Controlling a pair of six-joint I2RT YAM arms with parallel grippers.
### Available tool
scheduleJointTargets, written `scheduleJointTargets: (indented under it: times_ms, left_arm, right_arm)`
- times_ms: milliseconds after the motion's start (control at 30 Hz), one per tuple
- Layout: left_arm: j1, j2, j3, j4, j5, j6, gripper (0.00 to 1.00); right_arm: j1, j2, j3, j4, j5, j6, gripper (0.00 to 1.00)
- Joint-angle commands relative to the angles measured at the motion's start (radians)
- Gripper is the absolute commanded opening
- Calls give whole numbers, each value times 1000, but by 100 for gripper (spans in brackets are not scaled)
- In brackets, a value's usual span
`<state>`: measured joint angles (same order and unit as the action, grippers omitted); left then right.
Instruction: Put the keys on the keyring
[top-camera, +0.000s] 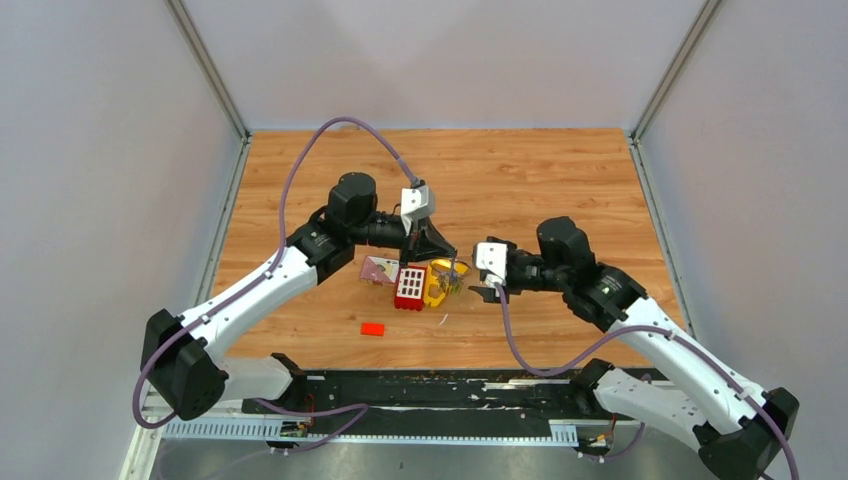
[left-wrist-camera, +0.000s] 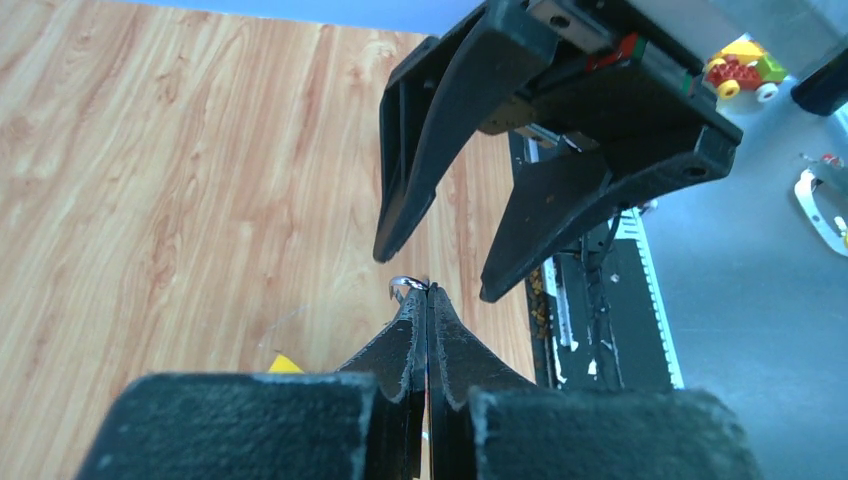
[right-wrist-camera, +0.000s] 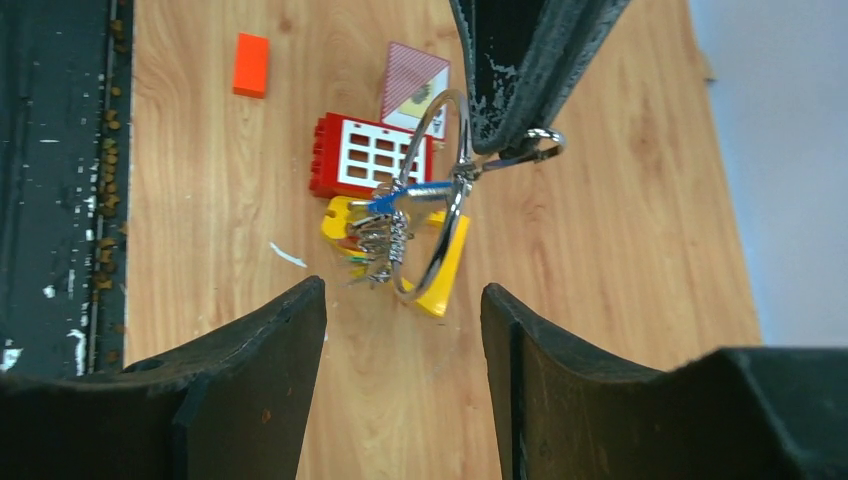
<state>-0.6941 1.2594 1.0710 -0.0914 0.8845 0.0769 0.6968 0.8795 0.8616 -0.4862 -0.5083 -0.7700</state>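
The keyring (right-wrist-camera: 440, 190), a thin silver ring, hangs upright over the wooden table (right-wrist-camera: 600, 250). My left gripper (left-wrist-camera: 429, 292) is shut on it, and only a sliver of the ring (left-wrist-camera: 404, 286) shows past the tips. Its dark fingers (right-wrist-camera: 520, 70) pinch the ring's top edge. Several keys (right-wrist-camera: 380, 238) dangle bunched on the ring's lower side, one with a blue head. From above, the keyring (top-camera: 452, 270) hangs just below the left gripper (top-camera: 430, 250). My right gripper (right-wrist-camera: 403, 290) is open and holds nothing, a short way in front of the keys. Its fingers (left-wrist-camera: 420, 170) face the left fingertips.
A yellow plastic frame (right-wrist-camera: 445, 270) lies under the keys. To its left are a red block with white windows (right-wrist-camera: 370, 155) and a pink card (right-wrist-camera: 412, 85). A small orange block (top-camera: 373, 328) sits nearer the black base rail (top-camera: 430, 390).
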Motion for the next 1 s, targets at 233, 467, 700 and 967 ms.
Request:
scheduleJointTargets:
  times_ms: [233, 467, 700, 967]
  left_arm:
    - [4, -64, -74, 253, 27, -194, 0]
    - [31, -98, -99, 236, -76, -141, 0]
    - [35, -79, -118, 238, -286, -111, 0]
    - [36, -65, -142, 224, -277, -25, 37]
  right_arm:
    - [-6, 146, 98, 22, -63, 113, 40]
    - [-11, 125, 122, -6, -12, 78, 0]
    - [-15, 99, 150, -82, -5, 43, 0]
    - [-17, 106, 213, -124, 121, 35, 0]
